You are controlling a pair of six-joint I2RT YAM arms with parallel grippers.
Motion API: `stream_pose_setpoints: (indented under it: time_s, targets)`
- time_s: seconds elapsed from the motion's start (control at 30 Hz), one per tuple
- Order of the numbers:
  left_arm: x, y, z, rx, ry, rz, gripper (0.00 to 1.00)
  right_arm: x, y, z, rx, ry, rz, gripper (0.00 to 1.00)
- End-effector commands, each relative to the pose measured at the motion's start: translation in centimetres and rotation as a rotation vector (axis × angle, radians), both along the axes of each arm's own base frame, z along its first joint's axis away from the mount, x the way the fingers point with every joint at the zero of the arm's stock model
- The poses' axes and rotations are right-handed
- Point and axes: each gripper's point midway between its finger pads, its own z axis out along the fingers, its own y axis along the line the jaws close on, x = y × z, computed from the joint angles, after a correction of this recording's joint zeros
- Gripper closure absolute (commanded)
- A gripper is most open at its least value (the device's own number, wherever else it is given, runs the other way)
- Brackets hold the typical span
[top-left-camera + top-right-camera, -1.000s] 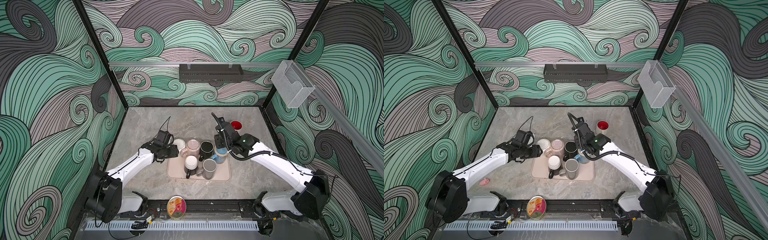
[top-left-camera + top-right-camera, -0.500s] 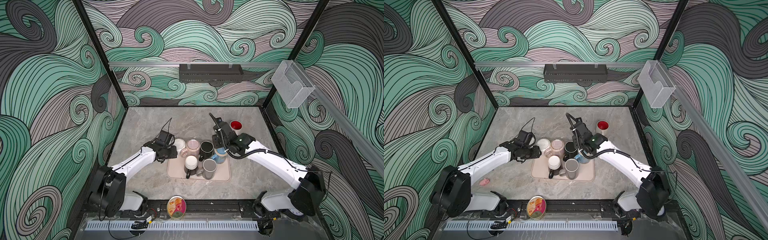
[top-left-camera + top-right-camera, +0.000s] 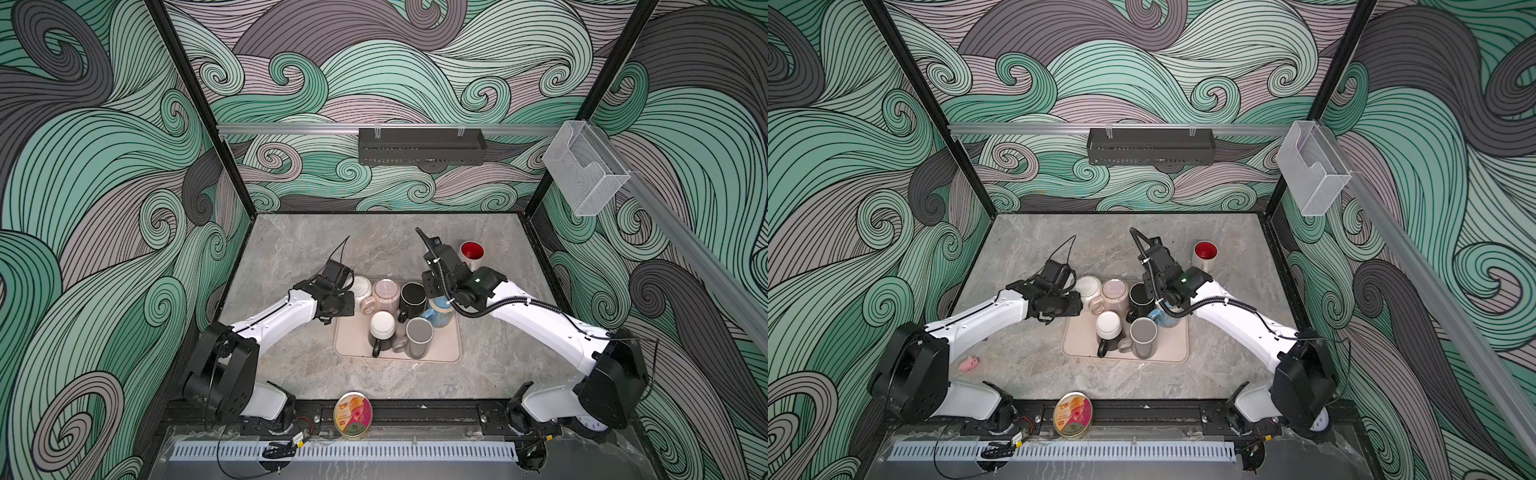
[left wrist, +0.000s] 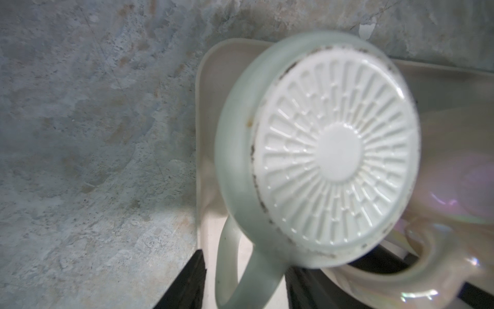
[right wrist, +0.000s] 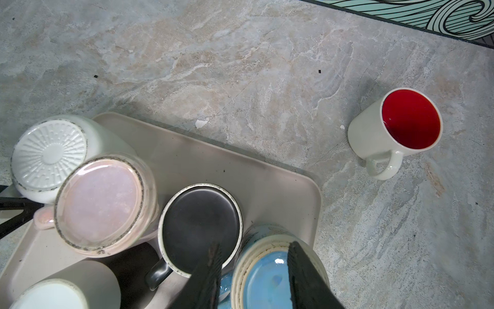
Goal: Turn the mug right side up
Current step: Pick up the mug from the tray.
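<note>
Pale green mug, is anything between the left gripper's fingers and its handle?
Nothing visible. The handle of the pale green mug sits between the fingers of the left gripper; the pearly pink mug stands close beside it.

Pale-green mug (image 4: 334, 160) sits upside down on the tray (image 4: 213, 80) corner.

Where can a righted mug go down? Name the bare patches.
Bare tabletop behind the tray, left of the red-lined mug; another strip in front of the tray. Crowded: the tray itself, six mugs packed together.
</note>
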Motion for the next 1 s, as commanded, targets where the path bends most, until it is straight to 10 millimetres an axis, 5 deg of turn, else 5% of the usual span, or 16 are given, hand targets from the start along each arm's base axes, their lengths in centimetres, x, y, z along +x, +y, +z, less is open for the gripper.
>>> stream_pose_setpoints:
  time_s: [0.0,0.7,0.97]
  targets:
    - [1.0,0.0,0.5,0.056,-0.031,-0.029,0.51,-0.1,0.2,-0.4,0.014,0.007,-0.009,0.57]
    - [1.9,-1.0,-0.6,0.132,-0.051,-0.061,0.73,-0.6,0.5,-1.2,0.031,0.017,-0.004,0.58]
    - [2.0,-0.6,-0.5,0.163,-0.062,-0.041,0.67,-0.8,0.5,-1.0,0.036,0.013,-0.001,0.58]
